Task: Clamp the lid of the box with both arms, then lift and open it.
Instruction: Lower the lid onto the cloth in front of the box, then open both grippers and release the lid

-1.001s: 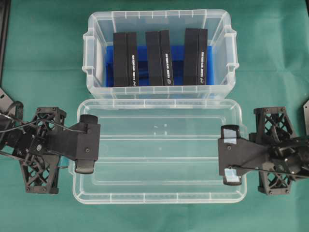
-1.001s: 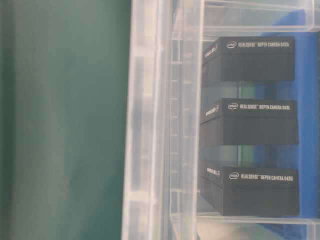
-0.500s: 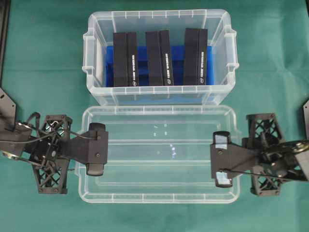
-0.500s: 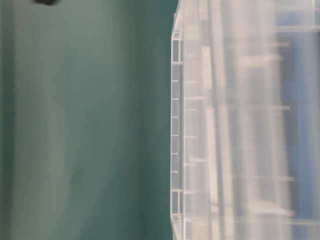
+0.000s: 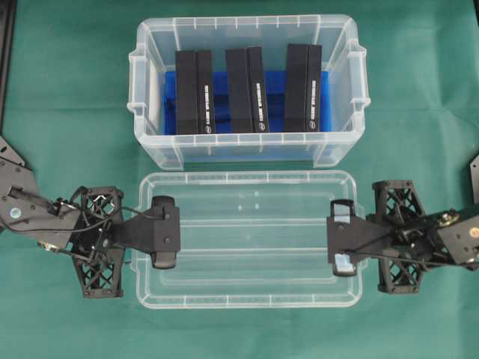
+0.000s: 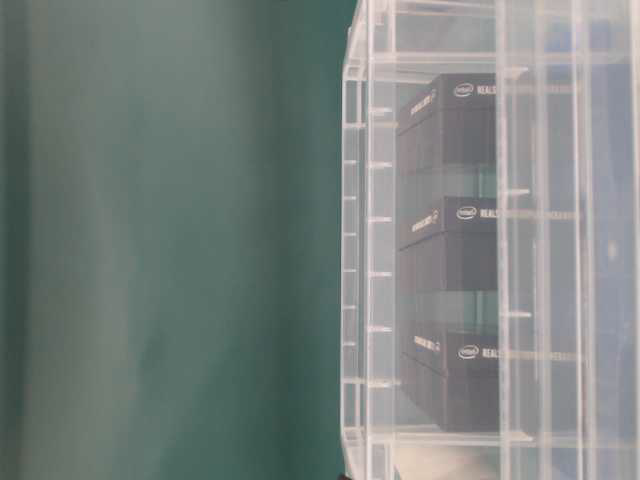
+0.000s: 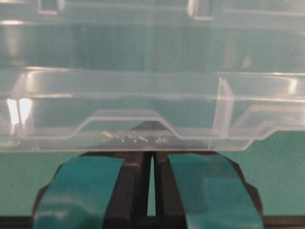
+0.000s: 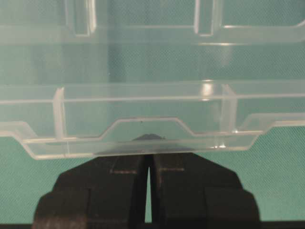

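The clear lid lies level in front of the box, rim upward, with a narrow gap between them. My left gripper is shut on the lid's left short edge. My right gripper is shut on its right short edge. In the left wrist view the taped jaws stand nearly together on the lid's rim tab, with my left gripper just below it. The right wrist view shows my right gripper the same way on the rim. The box stands open with black upright cases on a blue base.
Green cloth covers the table. A black frame runs along the far left edge. The table-level view shows the box's clear wall and the cases through it, with green cloth to its left.
The lid looks smaller from overhead and has come down and slightly toward the front. Both grippers came down with it, still shut on its short edges.
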Tool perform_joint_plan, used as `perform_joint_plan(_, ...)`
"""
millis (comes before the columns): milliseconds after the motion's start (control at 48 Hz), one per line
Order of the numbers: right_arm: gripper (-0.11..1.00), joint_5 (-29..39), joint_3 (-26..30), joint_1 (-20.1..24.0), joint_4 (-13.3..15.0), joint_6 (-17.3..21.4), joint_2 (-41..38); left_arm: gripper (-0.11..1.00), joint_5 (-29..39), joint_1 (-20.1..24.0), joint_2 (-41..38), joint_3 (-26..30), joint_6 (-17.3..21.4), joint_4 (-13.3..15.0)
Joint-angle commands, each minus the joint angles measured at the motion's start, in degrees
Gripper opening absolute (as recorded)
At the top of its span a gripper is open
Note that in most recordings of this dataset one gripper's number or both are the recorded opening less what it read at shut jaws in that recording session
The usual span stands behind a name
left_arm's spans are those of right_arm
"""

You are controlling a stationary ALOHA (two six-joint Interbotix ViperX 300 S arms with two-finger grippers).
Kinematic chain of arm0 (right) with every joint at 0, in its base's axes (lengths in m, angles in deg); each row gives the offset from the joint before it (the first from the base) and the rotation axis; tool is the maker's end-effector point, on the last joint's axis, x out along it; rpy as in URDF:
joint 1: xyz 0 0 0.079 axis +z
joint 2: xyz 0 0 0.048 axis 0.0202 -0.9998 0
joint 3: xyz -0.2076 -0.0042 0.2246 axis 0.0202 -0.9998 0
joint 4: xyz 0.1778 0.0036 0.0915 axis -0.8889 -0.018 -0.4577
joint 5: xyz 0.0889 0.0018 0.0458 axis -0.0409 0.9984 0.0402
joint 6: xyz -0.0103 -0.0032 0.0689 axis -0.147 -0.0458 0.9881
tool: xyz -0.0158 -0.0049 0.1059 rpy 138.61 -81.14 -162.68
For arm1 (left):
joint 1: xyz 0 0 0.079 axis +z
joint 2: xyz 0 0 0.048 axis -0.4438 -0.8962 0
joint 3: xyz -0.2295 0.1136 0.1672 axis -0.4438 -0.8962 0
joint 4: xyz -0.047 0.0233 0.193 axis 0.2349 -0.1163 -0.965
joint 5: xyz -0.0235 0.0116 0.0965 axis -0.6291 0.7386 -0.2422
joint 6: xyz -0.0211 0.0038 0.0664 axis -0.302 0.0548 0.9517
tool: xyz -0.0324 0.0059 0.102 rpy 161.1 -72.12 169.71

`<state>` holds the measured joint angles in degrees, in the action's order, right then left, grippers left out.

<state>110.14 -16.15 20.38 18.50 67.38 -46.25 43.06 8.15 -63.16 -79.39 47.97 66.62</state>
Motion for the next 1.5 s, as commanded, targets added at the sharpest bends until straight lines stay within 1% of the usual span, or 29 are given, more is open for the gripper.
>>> perform_joint_plan(0, 0.0, -3.0, 1.8, -1.1, 1.3, -0.1, 0.8, 0.0, -2.9, 2.4, 1.2, 1.3, -0.9, -1.0)
perform_joint_plan(104, 0.0, -2.2, 1.6, -1.1, 1.3, 0.0, 1.1, 0.0, -2.9, 2.4, 2.0, 0.2, -0.9, -0.9)
perform_joint_plan(250, 0.0, -1.1, 0.2, -0.7, 1.0, 0.3, 2.3, 0.0, -2.9, 1.6, 3.8, -2.8, -1.0, -0.7)
perform_joint_plan(459, 0.0, -0.8, -4.4, 0.4, 0.7, 1.9, 6.6, 0.0, -3.0, -1.2, 8.3, -8.3, -1.2, -0.3)
perform_joint_plan(542, 0.0, -0.4, -6.4, 1.1, 0.6, 3.3, 8.8, 0.0, -2.9, -2.6, 10.2, -10.1, -2.4, -0.3)
perform_joint_plan(646, 0.0, -0.4, -8.7, 1.9, 0.7, 5.6, 11.6, 0.0, -2.9, -3.5, 12.0, -11.6, -4.7, -0.3)
perform_joint_plan(709, 0.0, -0.4, -9.4, 1.9, 0.8, 6.3, 12.8, 0.0, -3.0, -3.6, 12.7, -12.2, -6.1, -0.4)
perform_joint_plan(792, 0.0, -0.5, -9.7, 2.0, 0.9, 6.3, 13.2, 0.0, -2.9, -3.7, 12.7, -12.3, -6.2, -0.4)
perform_joint_plan(938, 0.0, -0.5, -9.1, 2.0, 1.1, 6.3, 12.8, 0.0, -2.9, -3.8, 12.4, -11.4, -6.2, -0.5)
perform_joint_plan(1022, 0.0, -0.6, -8.0, 2.7, 1.1, 6.3, 12.8, 0.0, -3.0, -4.3, 12.4, -10.3, -6.2, -0.5)
perform_joint_plan(1209, 0.0, 0.2, -1.9, 6.5, 1.1, 6.3, 12.8, 0.0, -3.0, -8.5, 12.7, -3.6, -6.2, -0.5)
perform_joint_plan(1376, 0.0, 2.7, 4.0, 10.1, 1.2, 6.2, 12.7, 0.0, -2.3, -12.1, 12.4, 3.4, -5.7, -1.0)
perform_joint_plan(1480, 0.0, 3.2, 5.0, 10.7, 2.0, 5.9, 12.2, 0.0, -1.6, -12.8, 12.3, 5.0, -5.3, -1.4)
